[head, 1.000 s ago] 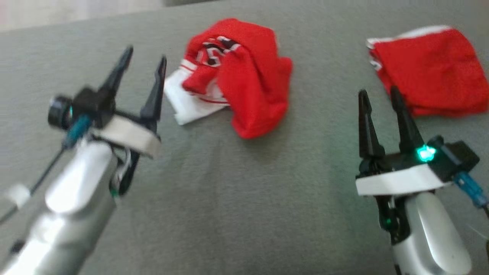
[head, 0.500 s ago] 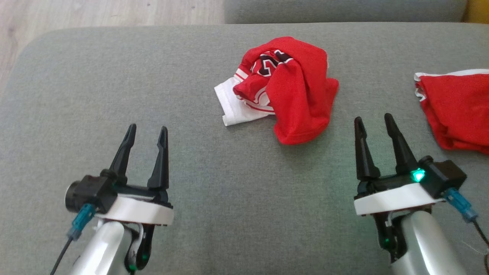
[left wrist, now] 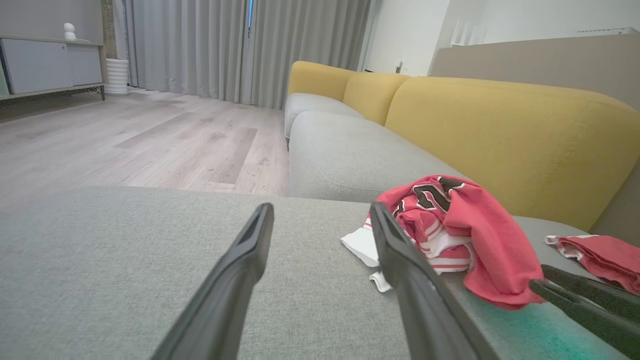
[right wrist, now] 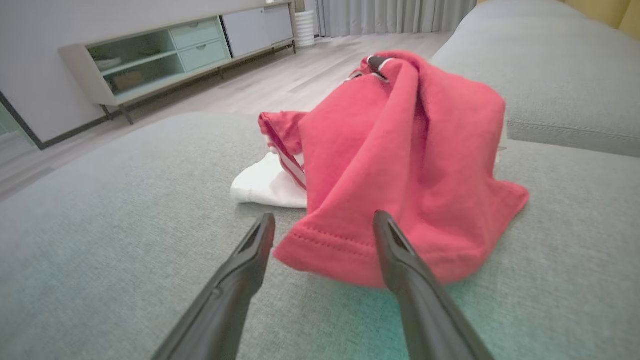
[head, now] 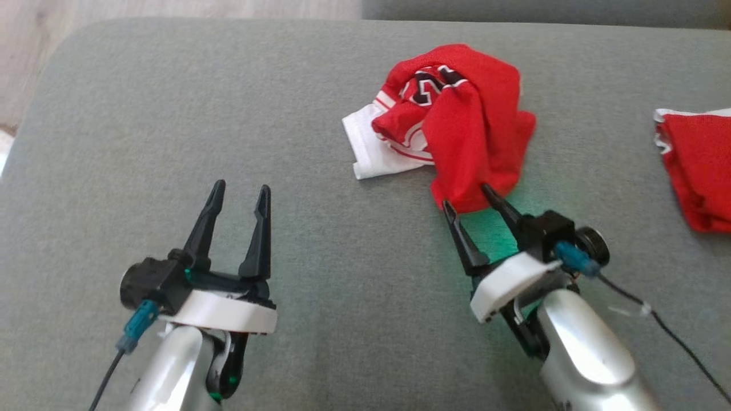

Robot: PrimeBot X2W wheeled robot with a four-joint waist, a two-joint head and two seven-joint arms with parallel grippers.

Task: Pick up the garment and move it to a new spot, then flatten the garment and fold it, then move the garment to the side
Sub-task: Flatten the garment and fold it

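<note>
L claw (head: 242, 186), R claw (head: 466, 196): both spread

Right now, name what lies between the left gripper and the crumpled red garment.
Bare grey cushion, by the head view, between left gripper and crumpled red garment.

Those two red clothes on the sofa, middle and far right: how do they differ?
The middle garment is bunched into a heap; the right-hand garment lies flatter. The middle garment shows white cloth and black lettering; the right-hand garment just a white edge. The right gripper, open, is at the middle garment's hem; the right-hand garment is untouched. Both are red.
</note>
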